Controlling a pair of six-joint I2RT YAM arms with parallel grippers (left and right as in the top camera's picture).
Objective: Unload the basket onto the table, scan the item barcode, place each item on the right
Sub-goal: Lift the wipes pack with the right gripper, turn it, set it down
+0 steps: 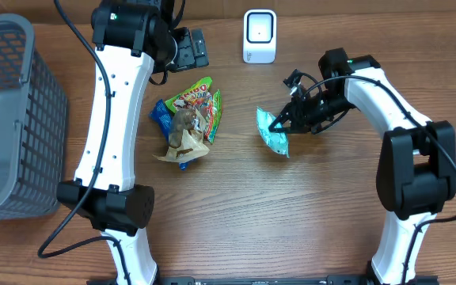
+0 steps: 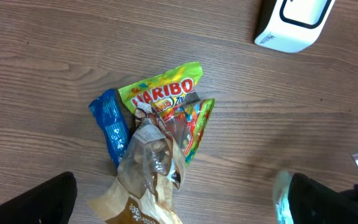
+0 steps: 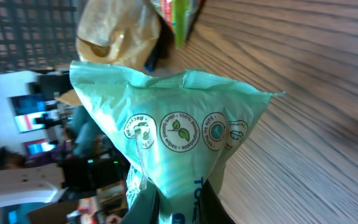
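Overhead view: the mint-green packet (image 1: 274, 134) is held up right of centre above the tabletop (image 1: 315, 214), pinched at the middle of its edge by the right claw (image 1: 280, 123), whose jaws are closed on it. How high the packet's far edge hangs over the wood cannot be told from above. The white scanner (image 1: 260, 36) stands near the back edge, apart from the packet and up-left of it. A heap of snack bags sits to the packet's left: a green gummy bag (image 1: 200, 99), a blue wrapper (image 1: 161, 115) and a brown paper pouch (image 1: 182, 144), all overlapping. A grey basket (image 1: 6, 119) fills the left edge. The left claw (image 1: 190, 49) hangs above the back of the tabletop beside the heap, spread wide and holding nothing.

Right wrist view: only here is the packet's (image 3: 179, 143) print legible, a row of round recycling-type symbols below a crimped seam. No barcode shows on this face. The claw (image 3: 178, 202) grips the packet from below in the picture, and the brown pouch (image 3: 114, 31) appears beyond it.

Left wrist view: only here can the gummy bag's (image 2: 166, 93) lettering be read, with the blue wrapper (image 2: 109, 124) and the pouch's (image 2: 145, 168) clear window against it. The scanner's (image 2: 294, 22) base shows at top right. A sliver of the packet (image 2: 283, 200) shows at bottom right. The dark fingers (image 2: 39, 202) stand far apart at the bottom corners.
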